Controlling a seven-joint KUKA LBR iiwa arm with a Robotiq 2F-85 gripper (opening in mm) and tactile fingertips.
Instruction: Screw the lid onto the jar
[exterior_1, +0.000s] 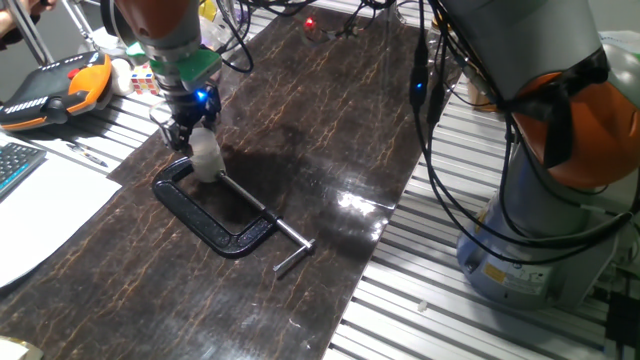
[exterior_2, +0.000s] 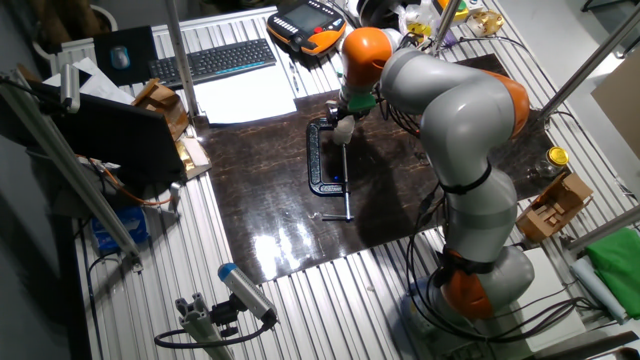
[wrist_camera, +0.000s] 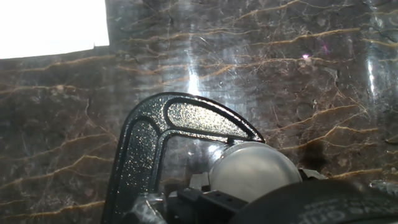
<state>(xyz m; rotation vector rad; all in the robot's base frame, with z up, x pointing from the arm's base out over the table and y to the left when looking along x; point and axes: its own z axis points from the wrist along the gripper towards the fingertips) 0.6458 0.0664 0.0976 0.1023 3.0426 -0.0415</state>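
From one fixed view, the two-finger gripper (exterior_1: 190, 133) sits closed on the small translucent whitish jar (exterior_1: 206, 155), above the black metal C-clamp (exterior_1: 205, 213) at its curved end. The hand view shows a pale grey-white round lid (wrist_camera: 252, 169), apparently atop it. No legible writing.

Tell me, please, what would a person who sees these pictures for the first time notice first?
First, the black C-clamp lying flat on the dark marbled table, its screw handle pointing toward the table's near edge. Next, the gripper with a blue light, holding the small whitish jar above the clamp's mouth. Then the big grey and orange arm bending over the table.
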